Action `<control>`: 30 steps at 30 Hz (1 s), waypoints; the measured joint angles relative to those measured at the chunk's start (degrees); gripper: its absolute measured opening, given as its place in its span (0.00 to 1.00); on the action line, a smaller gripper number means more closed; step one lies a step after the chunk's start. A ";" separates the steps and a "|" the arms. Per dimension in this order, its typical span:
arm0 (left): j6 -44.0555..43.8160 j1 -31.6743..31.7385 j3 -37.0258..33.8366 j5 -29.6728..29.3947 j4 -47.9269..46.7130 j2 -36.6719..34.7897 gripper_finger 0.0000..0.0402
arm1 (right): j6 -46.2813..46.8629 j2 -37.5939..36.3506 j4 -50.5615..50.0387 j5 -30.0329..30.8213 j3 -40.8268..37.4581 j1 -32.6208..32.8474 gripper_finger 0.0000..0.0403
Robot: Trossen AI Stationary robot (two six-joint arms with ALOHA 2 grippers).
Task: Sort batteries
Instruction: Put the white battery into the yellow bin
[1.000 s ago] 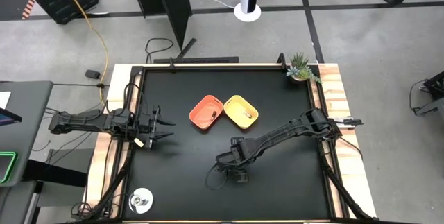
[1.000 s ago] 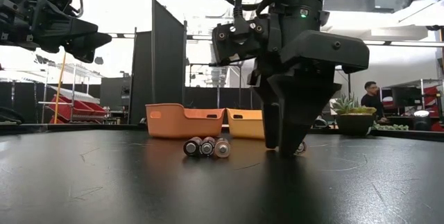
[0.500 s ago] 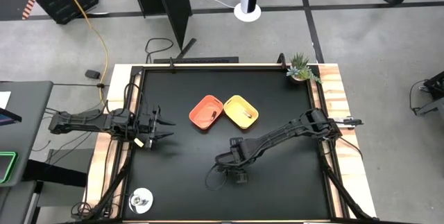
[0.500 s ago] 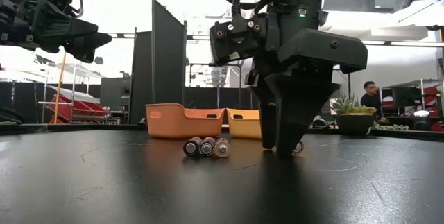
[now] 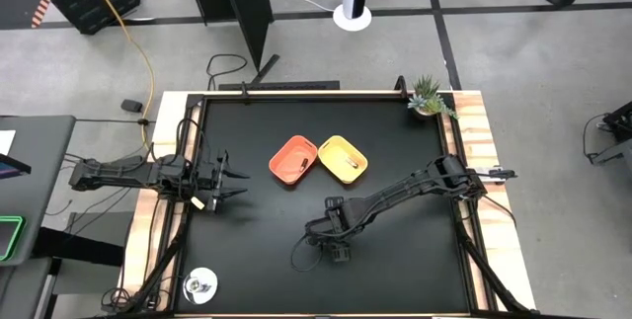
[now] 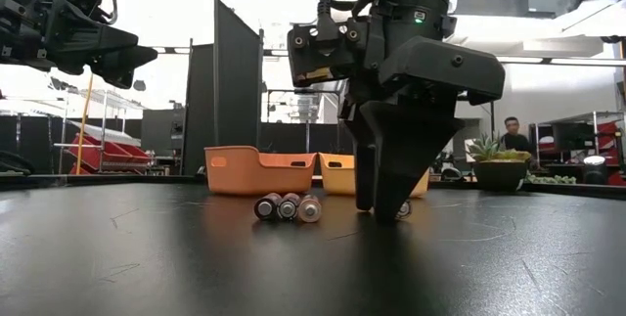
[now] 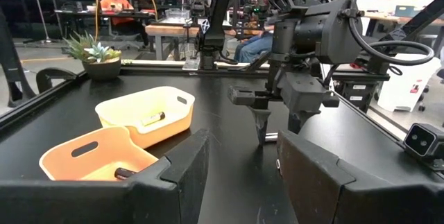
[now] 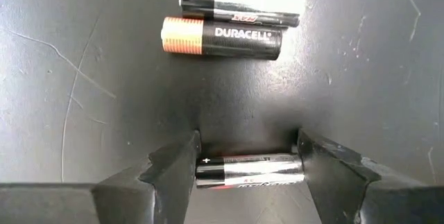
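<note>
My right gripper [image 8: 250, 182] stands with its tips down on the black table [image 5: 257, 260], near the middle of the near half, with a black and silver battery [image 8: 250, 170] between its fingers. Three more batteries [image 6: 286, 206] lie side by side on the table just to the left of it [image 8: 222, 38]. Farther back sit an orange tray [image 5: 293, 159] and a yellow tray [image 5: 343, 158], each with a battery inside [image 7: 152, 118]. My left gripper [image 5: 232, 182] waits open above the table's left edge. My right gripper holds the battery lengthwise, one finger [image 8: 173, 175] at its plus end [image 8: 202, 165] and the other finger [image 8: 333, 175] at its opposite end [image 8: 298, 167]. The fingers come from above, pointing down and in line with the battery. It lies flat on the table [image 6: 403, 208].
A potted plant [image 5: 428, 100] stands at the far right corner and a round silvery object [image 5: 201, 283] at the near left corner. A raised rim runs round the table. A person [image 6: 509, 135] sits in the room behind.
My right gripper has moved a little toward the table's left edge, staying down at the table top. The battery between its fingers has slid along with it, closer to the three lying batteries.
</note>
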 joint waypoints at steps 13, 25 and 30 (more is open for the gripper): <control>-0.02 0.01 0.00 0.00 0.00 0.00 0.42 | 0.20 0.02 -0.94 0.26 0.13 -0.02 0.70; 0.00 0.01 0.00 0.00 0.00 -0.01 0.42 | -0.37 0.02 -1.41 0.24 0.13 -0.02 0.70; -0.02 0.00 0.00 0.00 0.00 0.00 0.42 | -0.47 0.02 -1.41 0.25 0.13 -0.02 0.70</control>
